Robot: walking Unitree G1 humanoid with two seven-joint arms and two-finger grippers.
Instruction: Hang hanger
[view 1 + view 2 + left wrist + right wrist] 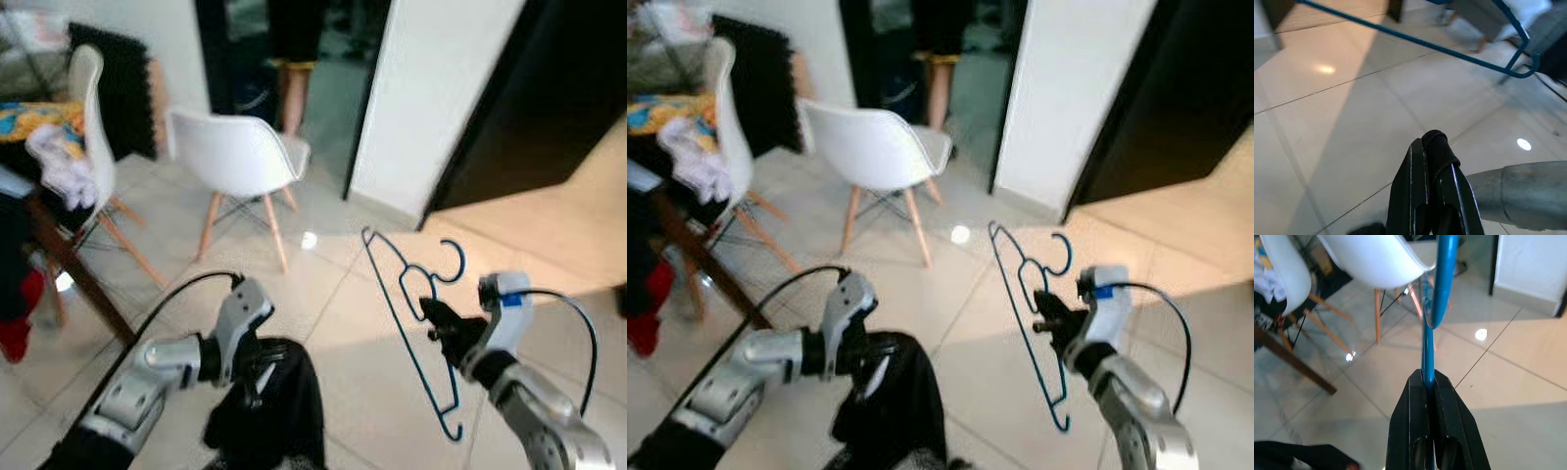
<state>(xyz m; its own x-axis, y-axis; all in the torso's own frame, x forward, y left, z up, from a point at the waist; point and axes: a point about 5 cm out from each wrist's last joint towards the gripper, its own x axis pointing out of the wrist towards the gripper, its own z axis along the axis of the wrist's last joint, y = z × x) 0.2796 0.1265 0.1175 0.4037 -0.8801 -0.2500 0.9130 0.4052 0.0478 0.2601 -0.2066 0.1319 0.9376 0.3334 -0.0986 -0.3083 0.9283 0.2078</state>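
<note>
- The right gripper (429,315) is raised over the tiled floor (343,294), and its two black fingers (1437,396) are pressed together on the wire of the blue hanger (416,323).
- The hanger is held in the air near its neck; its hook (453,262) curls just above the gripper, and its long triangle goes down below the gripper, with one corner up and away from it.
- The left gripper (1432,147) has its fingers closed together, and a black garment (269,406) hangs down at it; whether the fingers pinch the cloth I cannot tell.
- Beyond the left gripper stands a white chair (235,152) with wooden legs, and a second white chair (93,117) is at a table (59,245) with clothes on it.
- A person's leg (292,93) is in the dark doorway behind the chair.
</note>
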